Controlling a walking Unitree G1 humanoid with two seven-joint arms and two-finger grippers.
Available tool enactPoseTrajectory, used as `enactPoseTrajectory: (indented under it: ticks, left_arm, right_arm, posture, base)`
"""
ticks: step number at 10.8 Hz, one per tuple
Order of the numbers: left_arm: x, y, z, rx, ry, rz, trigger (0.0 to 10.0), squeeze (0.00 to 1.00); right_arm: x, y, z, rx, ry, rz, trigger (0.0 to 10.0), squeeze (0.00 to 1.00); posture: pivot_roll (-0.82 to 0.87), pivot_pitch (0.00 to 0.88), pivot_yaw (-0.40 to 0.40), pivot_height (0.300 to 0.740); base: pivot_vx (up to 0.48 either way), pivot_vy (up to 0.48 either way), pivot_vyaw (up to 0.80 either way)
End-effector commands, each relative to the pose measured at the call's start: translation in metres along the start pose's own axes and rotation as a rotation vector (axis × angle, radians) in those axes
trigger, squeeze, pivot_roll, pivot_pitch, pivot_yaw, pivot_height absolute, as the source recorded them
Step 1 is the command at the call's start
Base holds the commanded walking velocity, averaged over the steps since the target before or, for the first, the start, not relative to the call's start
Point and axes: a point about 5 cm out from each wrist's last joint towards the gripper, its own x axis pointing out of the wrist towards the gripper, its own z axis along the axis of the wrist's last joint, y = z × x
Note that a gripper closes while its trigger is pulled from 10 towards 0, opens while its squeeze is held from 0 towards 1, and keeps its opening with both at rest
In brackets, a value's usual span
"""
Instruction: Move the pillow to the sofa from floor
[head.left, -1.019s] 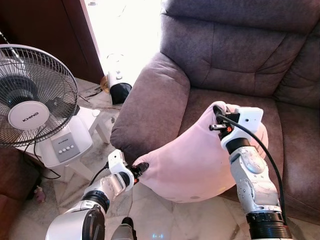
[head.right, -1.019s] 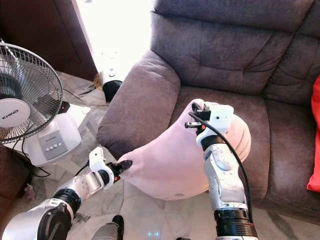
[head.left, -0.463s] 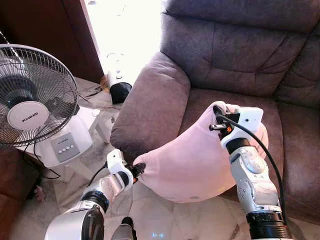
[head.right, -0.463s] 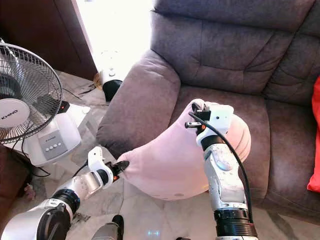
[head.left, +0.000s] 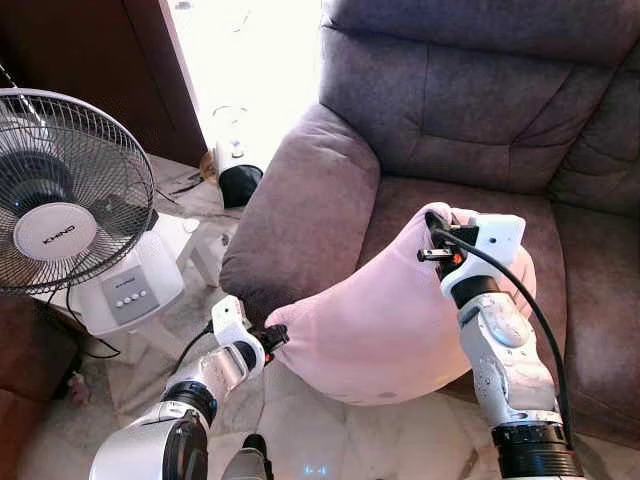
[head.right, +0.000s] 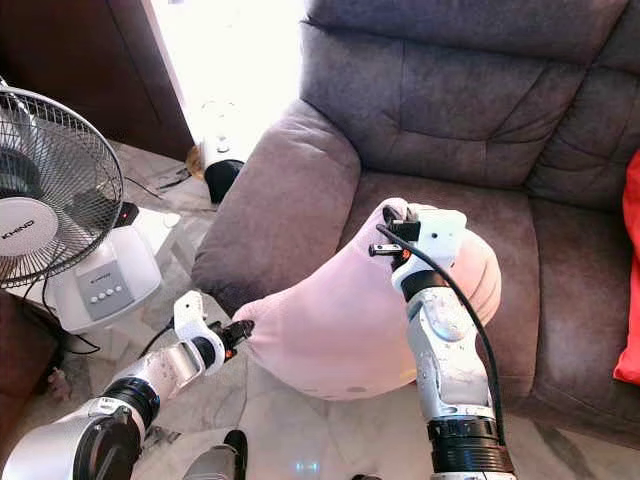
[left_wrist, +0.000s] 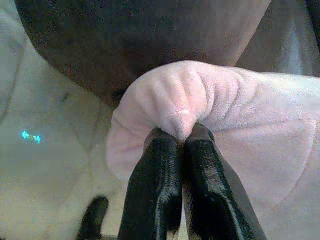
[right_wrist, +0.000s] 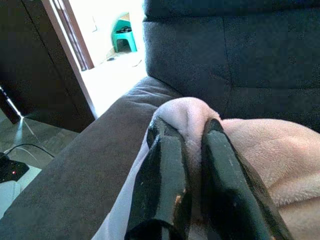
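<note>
A big pale pink pillow (head.left: 390, 320) is held up between my two arms, in front of the grey-brown sofa (head.left: 450, 110). Its upper part lies over the front of the seat cushion; its lower end hangs above the floor. My left gripper (head.left: 272, 336) is shut on the pillow's lower left corner (left_wrist: 175, 100), near the sofa's armrest (head.left: 300, 200). My right gripper (head.left: 436, 222) is shut on the top corner (right_wrist: 192, 117) over the seat.
A standing fan (head.left: 70, 190) on a white stool is at the left, with cables on the marble floor (head.left: 330, 440). A small white and black appliance (head.left: 235, 170) sits by the bright doorway. A red cushion (head.right: 630, 280) lies at the sofa's right edge.
My left gripper has drawn slightly left and back with the pillow corner in it. The right arm and the top of the pillow have stayed put.
</note>
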Motion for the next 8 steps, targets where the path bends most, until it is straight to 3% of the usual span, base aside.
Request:
enactPoseTrajectory:
  ticks: [1, 2, 4, 6, 7, 8]
  left_arm:
    - [-0.006, 0.017, 0.005, 0.046, -0.057, 0.072, 0.0, 0.00]
    - [-0.009, 0.012, 0.028, 0.186, -0.225, 0.085, 10.0, 0.00]
    - [-0.020, -0.001, 0.057, 0.284, -0.445, 0.044, 10.0, 0.00]
    - [-0.033, -0.013, 0.067, 0.367, -0.568, 0.009, 10.0, 0.00]
    - [-0.044, -0.018, 0.075, 0.411, -0.652, -0.001, 10.0, 0.00]
    - [-0.065, -0.033, 0.090, 0.525, -0.783, -0.014, 10.0, 0.00]
  right_arm:
    - [0.003, -0.004, 0.015, -0.003, -0.081, -0.024, 10.0, 0.00]
    - [0.003, -0.004, 0.013, -0.002, -0.075, -0.023, 10.0, 0.00]
    - [0.005, -0.002, 0.014, -0.009, -0.081, -0.019, 10.0, 0.00]
    - [0.007, 0.001, 0.017, -0.063, -0.090, 0.006, 10.0, 0.00]
    - [0.007, -0.001, 0.021, -0.089, -0.107, -0.006, 10.0, 0.00]
    - [0.005, -0.008, 0.029, -0.125, -0.145, -0.075, 10.0, 0.00]
  posture:
    - [0.04, 0.217, 0.013, 0.740]
    - [0.05, 0.209, 0.013, 0.740]
    - [0.07, 0.195, 0.015, 0.740]
    - [0.08, 0.176, 0.016, 0.740]
    - [0.09, 0.165, 0.019, 0.740]
    - [0.10, 0.148, 0.020, 0.740]
  base:
    - [0.000, 0.000, 0.00]
    - [0.000, 0.000, 0.00]
    - [0.000, 0.000, 0.00]
    - [0.000, 0.000, 0.00]
    - [0.000, 0.000, 0.00]
    - [0.000, 0.000, 0.00]
